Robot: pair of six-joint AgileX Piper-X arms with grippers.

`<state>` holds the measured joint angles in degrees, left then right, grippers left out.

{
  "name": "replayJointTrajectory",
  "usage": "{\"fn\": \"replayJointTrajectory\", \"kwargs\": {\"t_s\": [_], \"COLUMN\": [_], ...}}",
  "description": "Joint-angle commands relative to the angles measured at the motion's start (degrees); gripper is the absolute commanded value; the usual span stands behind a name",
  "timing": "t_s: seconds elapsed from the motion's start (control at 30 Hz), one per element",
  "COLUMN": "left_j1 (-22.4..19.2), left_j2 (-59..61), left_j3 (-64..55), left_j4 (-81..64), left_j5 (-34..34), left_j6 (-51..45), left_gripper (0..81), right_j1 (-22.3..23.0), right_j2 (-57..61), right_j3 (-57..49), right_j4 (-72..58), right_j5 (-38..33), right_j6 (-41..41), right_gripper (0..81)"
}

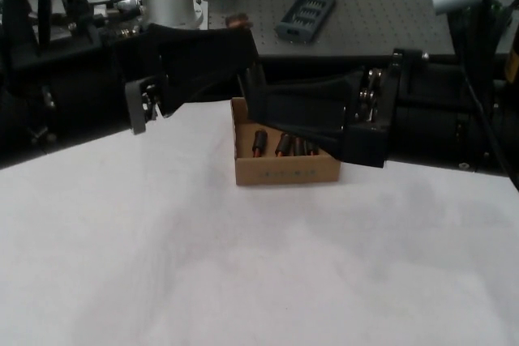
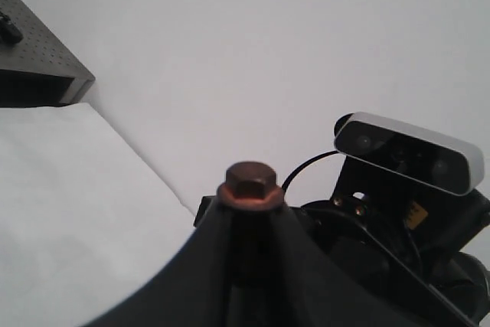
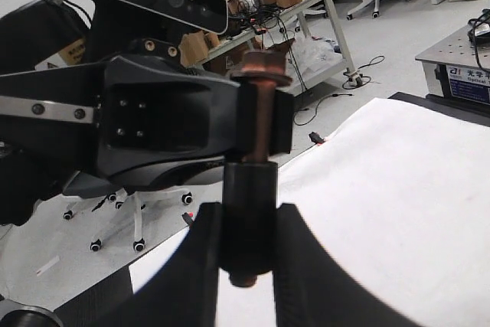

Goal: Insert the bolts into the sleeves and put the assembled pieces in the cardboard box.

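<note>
Brown cardboard box (image 1: pixel 284 172), small and open on top, stands on the white paper sheet (image 1: pixel 243 281) that covers the bench. Several dark assembled pieces (image 1: pixel 284 145) with reddish ends lie inside it. The black left arm (image 1: pixel 186 62) and the black right arm (image 1: pixel 324 107) meet just above the far edge of this box, so I judge that the piece in work hangs over the box or very near it.

From the left wrist, the left tool (image 2: pixel 246 216) is closed narrowly on a copper-coloured bolt (image 2: pixel 246 183) with a hexagonal flanged head. The head sits just beyond the fingertips.

From the right wrist, the right tool (image 3: pixel 249 223) is closed on a black cylindrical sleeve (image 3: pixel 249 189). The bolt's shank enters the upper end of the sleeve, and the left tool clamps the shank just under the head. Bare shank shows between head and sleeve, so I judge the insertion is not finished. Bolt and sleeve lie almost on one long axis. The office chairs (image 3: pixel 138 223) on the floor behind stand upright in this view, so the axis seems close to upright, with the head up and the sleeve's free end towards the bench.

The shank looks slightly off the sleeve's line. If it is pushed so, it may jam, or the sleeve may slide in the right tool. If either tool opens too early, the piece may fall on the paper beside the box.
</note>
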<state>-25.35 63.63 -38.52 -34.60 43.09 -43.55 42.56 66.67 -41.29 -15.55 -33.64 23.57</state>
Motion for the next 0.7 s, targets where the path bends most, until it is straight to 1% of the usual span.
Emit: {"fn": "replayJointTrajectory", "kwargs": {"t_s": [0.0,0.1,0.17,0.2,0.23,0.3,0.37,0.4,0.43,0.5,0.6,0.67], "left_j1": [-0.08,-0.08,-0.08,-0.08,-0.08,-0.08,-0.08,-0.08,-0.08,-0.08,-0.08,0.13], "left_j2": [-0.24,-0.24,-0.24,-0.24,-0.24,-0.24,-0.24,-0.24,-0.24,-0.24,-0.77,-1.53], "left_j3": [0.01,0.01,0.01,0.01,0.01,0.01,0.01,0.01,0.01,0.01,0.01,0.01], "left_j4": [0.32,0.2,-0.25,-0.25,-0.25,-0.25,-0.25,-0.25,-0.25,-0.25,-0.25,-0.25], "left_j5": [3.91,3.93,4.07,4.26,4.43,4.42,4.73,5.78,6.63,7.91,7.99,7.99], "left_j6": [-0.11,0.34,0.31,0.31,0.13,-2.6,-5.33,-5.98,-6.0,-6.28,-6.18,-4.86], "left_gripper": [0.6,1.3,9.7,17.4,27.3,49.8,65.0,68.8,69.2,65.9,60.4,59.6], "right_j1": [-1.25,-1.25,-1.25,-1.25,-1.25,-1.25,-1.25,-1.25,-1.25,-1.25,-1.25,-1.25], "right_j2": [-0.39,-0.39,-0.39,-0.39,-0.39,-0.39,-0.39,-0.39,-0.39,-0.39,-0.39,-0.39], "right_j3": [-1.12,-1.12,-1.12,-1.12,-1.12,-1.12,-1.12,-1.12,-1.12,-1.12,-1.12,-1.12], "right_j4": [-2.85,-2.85,-2.83,-2.83,-2.83,-2.83,-2.83,-2.83,-2.83,-2.83,-2.52,-1.92], "right_j5": [3.08,3.08,2.77,2.63,2.63,2.63,2.63,2.63,2.63,2.05,1.75,1.5], "right_j6": [-0.46,-0.46,-0.46,-0.46,-0.46,-0.46,-0.46,-0.46,-0.46,-0.46,-0.46,-0.46], "right_gripper": [1.8,1.8,1.8,1.8,1.8,1.8,1.8,1.8,1.8,1.8,1.8,1.8]}}
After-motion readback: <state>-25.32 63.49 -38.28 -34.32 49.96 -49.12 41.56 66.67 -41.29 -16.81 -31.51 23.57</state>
